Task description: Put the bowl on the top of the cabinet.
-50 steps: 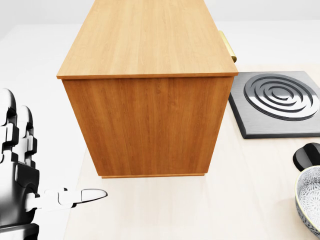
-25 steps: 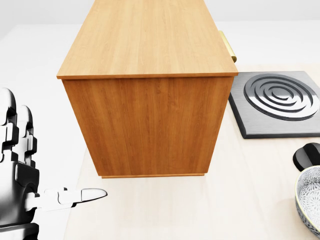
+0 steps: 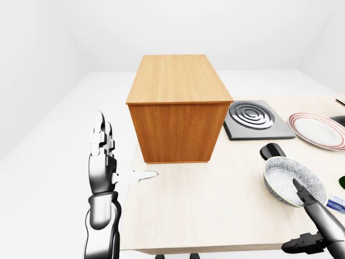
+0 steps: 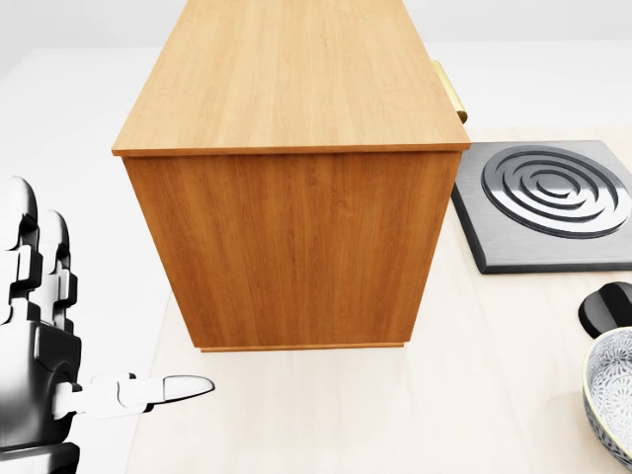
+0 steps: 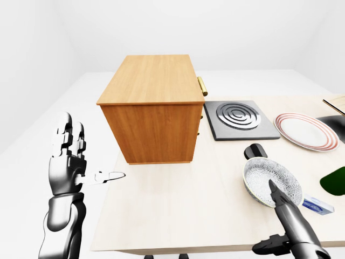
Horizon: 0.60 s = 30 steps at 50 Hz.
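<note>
- Patterned ceramic bowl (image 5: 271, 186) sat on worktop (image 5: 178, 199), right of cabinet (image 5: 151, 105); right hand (image 5: 283, 208) touched its rim, grip unclear.
- Left hand (image 3: 102, 162) spread, idle.
- Best secured firmly, lifted clear, set on top.

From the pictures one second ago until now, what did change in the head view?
Almost nothing changed. The left hand sank very slightly toward the bottom of the head view, fingers open as before. Nothing was grasped or released. The cabinet, the burner plate and the bowl at the right edge stayed where they were, and the camera did not move.
</note>
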{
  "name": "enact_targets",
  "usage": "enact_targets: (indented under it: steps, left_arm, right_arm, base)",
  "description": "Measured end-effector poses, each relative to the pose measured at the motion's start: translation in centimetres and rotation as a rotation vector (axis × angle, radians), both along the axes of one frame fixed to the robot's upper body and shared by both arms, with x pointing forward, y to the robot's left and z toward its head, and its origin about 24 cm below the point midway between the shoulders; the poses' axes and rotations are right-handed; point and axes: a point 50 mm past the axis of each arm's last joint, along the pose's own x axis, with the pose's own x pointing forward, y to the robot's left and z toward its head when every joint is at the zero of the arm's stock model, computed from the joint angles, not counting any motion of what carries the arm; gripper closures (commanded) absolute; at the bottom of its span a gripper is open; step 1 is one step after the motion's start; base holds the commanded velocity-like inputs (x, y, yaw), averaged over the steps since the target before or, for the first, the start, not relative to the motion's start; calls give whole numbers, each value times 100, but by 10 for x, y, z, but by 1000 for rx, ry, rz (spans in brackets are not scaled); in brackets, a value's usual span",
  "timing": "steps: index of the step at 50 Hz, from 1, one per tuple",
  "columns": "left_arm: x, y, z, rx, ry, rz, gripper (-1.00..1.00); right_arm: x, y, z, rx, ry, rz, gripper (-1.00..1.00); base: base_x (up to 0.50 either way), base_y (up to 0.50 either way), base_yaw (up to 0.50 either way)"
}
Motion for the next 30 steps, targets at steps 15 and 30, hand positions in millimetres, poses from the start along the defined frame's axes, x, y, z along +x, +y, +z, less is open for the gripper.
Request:
enact_targets:
  steps: [15, 30]
  left_arm:
    - [1, 0, 0, 1, 0, 3, -100]
    - [2, 0, 0, 1, 1, 8, -100]
  right_arm:
    - [8, -7, 0, -43, 11, 6, -100]
    - [22, -6, 0, -80, 20, 49, -100]
  base:
    - [0, 0, 0]
    - [0, 0, 0]
